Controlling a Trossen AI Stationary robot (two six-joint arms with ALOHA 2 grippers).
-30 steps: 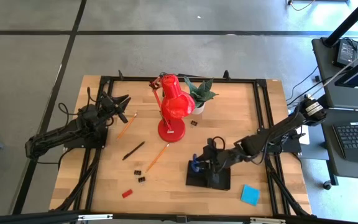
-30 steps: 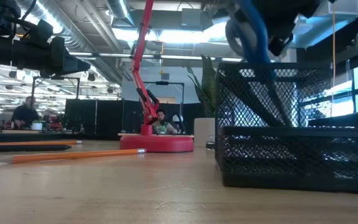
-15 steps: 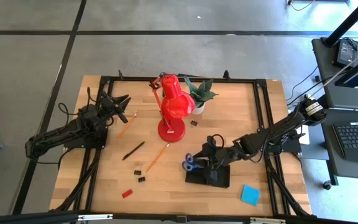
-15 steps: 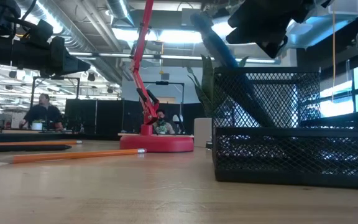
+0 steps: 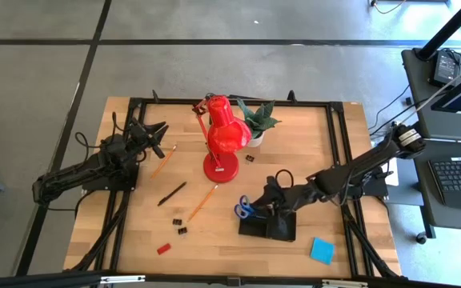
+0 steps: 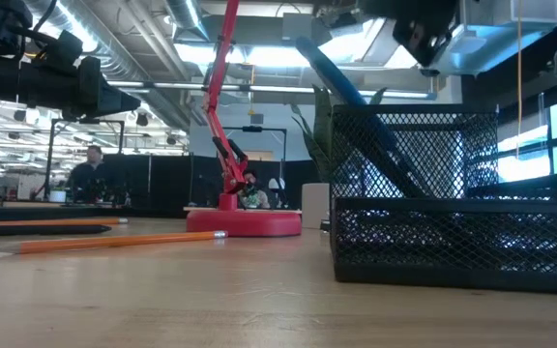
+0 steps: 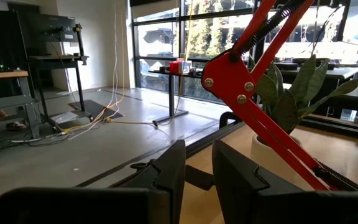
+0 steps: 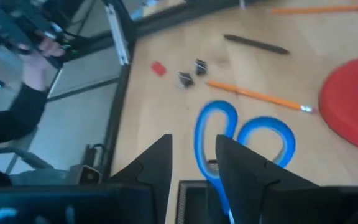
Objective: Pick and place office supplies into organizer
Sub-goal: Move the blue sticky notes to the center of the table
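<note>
Right tool (image 5: 272, 197) is released, jaws apart just above scissors (image 5: 245, 210) standing tilted in organizer (image 5: 267, 226). Risk: the top-heavy handles overhang the rim and may tip out. Left tool (image 5: 152, 130) idles far off, grip unclear.

The scissors (image 5: 245, 210) stood in the organizer (image 5: 269, 228), handles up (leaning left). The note pad (image 5: 322, 250) lay to its right.

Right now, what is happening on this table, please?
The right gripper hovers open over the black organizer, with the blue-handled scissors standing in it, handles up, no longer held. The left gripper waits near the table's far left edge. Two orange pencils, a black pen, clips, a red block and the blue note pad lie outside it.
</note>
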